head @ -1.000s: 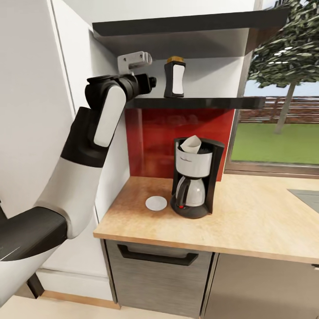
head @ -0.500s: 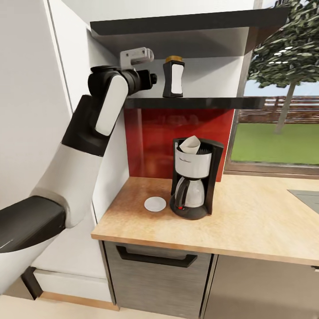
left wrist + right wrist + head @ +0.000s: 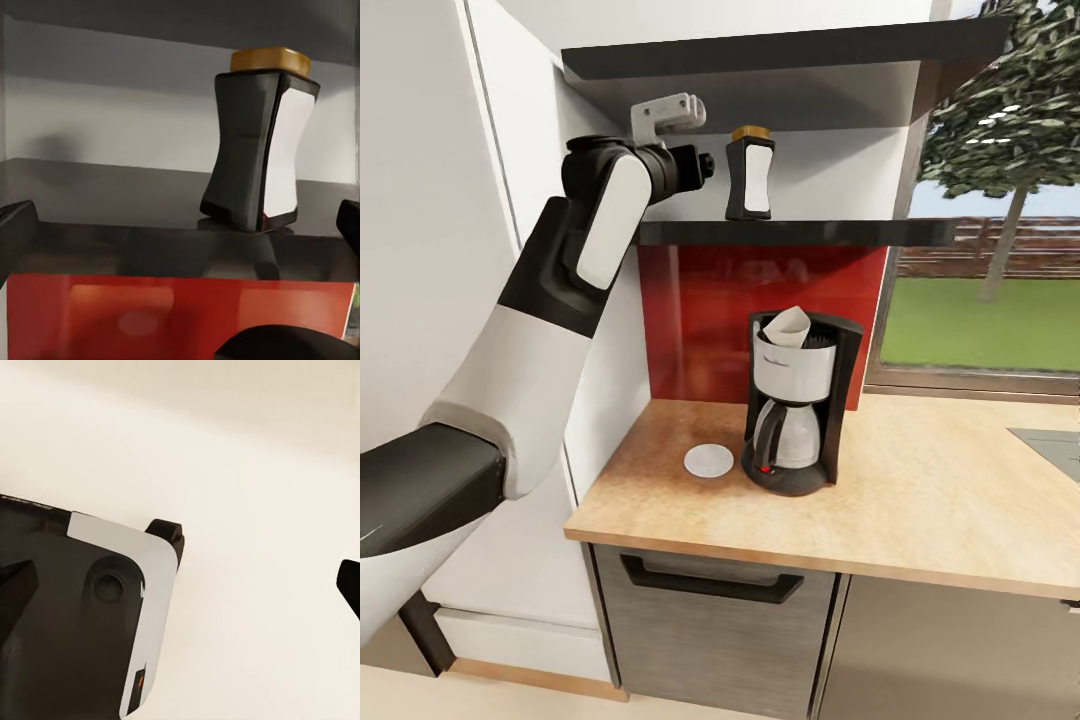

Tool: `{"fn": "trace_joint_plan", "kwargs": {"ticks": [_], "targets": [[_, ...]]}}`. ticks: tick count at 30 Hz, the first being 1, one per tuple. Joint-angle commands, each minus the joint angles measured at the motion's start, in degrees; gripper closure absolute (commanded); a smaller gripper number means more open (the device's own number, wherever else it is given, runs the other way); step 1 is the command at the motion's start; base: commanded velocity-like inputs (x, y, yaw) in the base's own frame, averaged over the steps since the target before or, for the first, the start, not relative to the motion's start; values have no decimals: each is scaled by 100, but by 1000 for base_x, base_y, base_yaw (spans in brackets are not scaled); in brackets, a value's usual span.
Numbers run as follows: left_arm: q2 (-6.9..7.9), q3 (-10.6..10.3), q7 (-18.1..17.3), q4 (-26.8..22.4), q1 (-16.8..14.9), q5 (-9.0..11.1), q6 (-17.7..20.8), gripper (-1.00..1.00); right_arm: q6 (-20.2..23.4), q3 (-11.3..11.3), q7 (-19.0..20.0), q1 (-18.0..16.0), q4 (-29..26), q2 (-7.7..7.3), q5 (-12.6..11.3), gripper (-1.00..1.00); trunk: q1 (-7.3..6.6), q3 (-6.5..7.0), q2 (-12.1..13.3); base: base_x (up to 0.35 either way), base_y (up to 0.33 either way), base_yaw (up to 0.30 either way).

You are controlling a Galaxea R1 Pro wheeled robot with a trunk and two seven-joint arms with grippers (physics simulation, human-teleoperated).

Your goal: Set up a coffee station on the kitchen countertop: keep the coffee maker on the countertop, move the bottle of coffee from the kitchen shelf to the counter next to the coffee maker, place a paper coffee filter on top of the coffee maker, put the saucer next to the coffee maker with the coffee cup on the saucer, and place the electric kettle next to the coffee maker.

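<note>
One small dark waisted bottle with a white label and tan cap [image 3: 750, 175] is standing upright on the thin black wall shelf [image 3: 800, 232], above the tall black drip coffee maker [image 3: 800, 400] on the light wood-grain counter [image 3: 920, 500]. The left tool [image 3: 700, 165] is hovering just beside it, spread wide and grasping nothing. It should be levelling with the bottle's waist, straddling it squarely before closing, keeping clear of the board overhead.

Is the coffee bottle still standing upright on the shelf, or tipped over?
Upright. The bottle of coffee stands on its base on the kitchen shelf, cap uppermost, ungrasped.
</note>
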Motion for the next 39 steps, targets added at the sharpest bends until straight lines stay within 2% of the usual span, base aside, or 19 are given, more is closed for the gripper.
{"fn": "trace_joint_plan", "kwargs": {"ticks": [1,13,23,32,39], "targets": [[0,-8,54,-7,-7,60,6,-100,-44,50,24,-10,23,0,-48,-100,1,-8,-6,0,-149,0],[0,-10,53,-24,-8,60,-1,-100,-44,48,24,-10,23,3,-48,-100,1,-8,-6,0,-139,0],[0,-38,53,-24,-8,60,-1,-100,-44,49,24,-10,23,4,-48,-100,1,-8,-6,0,-236,0],[0,-51,53,-21,-8,60,-1,-100,-44,49,24,-10,23,4,-48,-100,1,-8,-6,50,-29,0],[0,-184,75,-14,-8,60,-1,-100,-44,50,24,-10,23,5,-48,-100,1,-8,-6,54,-2,0]]}}
